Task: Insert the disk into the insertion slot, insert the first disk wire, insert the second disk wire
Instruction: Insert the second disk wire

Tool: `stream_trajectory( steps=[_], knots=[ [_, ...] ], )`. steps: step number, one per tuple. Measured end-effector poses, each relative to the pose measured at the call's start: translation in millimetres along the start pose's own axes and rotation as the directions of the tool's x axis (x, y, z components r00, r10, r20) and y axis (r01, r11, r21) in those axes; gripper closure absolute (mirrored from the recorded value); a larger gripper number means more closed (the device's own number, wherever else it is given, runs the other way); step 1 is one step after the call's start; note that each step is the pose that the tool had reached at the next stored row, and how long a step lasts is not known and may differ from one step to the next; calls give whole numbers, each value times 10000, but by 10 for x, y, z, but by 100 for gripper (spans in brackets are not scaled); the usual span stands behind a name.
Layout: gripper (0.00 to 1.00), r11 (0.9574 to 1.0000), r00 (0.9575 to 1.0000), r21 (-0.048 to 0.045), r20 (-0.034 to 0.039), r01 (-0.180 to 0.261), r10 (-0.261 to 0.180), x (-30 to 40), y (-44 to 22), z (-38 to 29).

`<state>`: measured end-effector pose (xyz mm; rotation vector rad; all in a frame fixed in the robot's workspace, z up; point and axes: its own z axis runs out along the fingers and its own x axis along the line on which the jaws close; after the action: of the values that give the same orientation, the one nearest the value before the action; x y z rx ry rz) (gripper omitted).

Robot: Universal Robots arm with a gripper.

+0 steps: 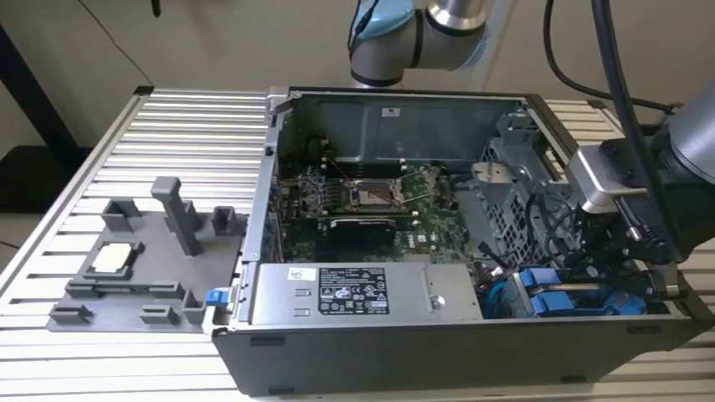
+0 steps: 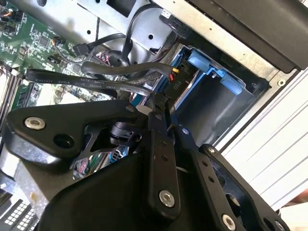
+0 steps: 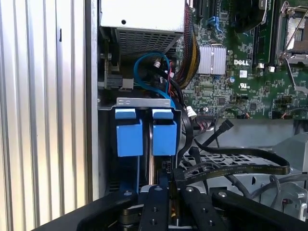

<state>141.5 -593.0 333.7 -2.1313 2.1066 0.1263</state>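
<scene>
Sitting in the grey sheet-metal insertion slot (image 3: 144,102) at the lower middle of the first wrist view, the blue-framed disk (image 3: 163,137) appears already pushed home, side by side with a second blue carrier (image 3: 129,137); in the exterior view the same blue tabs (image 1: 555,301) show at the lower right of the open grey computer case (image 1: 447,352). The black gripper (image 3: 169,190) hangs just above the carriers, and its fingers look drawn close together around something thin, seemingly the end of a wire with a small connector near the disk's edge (image 2: 169,98), though what exactly is clamped cannot be told for certain. Flat black ribbon-like cables (image 3: 240,168) loop across just beside the fingers, and in the second wrist view a bundle of black cables (image 2: 110,72) crosses the space between the gripper (image 2: 161,108) and the green motherboard (image 2: 38,38). A judgement of the risk: the plug could meet the disk's socket tilted or offset and jam, because the fit is narrow and the view of the socket is blocked by the fingers. The loose cables could also snag on the arm's linkage and drag the plug out of line. The silver power supply box (image 1: 357,293) sits well apart, at the case's lower middle.
</scene>
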Motion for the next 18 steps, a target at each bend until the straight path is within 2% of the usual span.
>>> stream_trajectory(
  steps=[3,4,11,18],
  knots=[
    [83,10000,10000,-1,9,3,-3,0,-2,6],
    [76,10000,10000,-8,10,1,-1,0,-1,5],
    [76,10000,10000,-94,5,-15,15,-13,-3,-79],
    [76,9999,10000,-146,3,-23,23,-42,-11,-255]
  ],
)
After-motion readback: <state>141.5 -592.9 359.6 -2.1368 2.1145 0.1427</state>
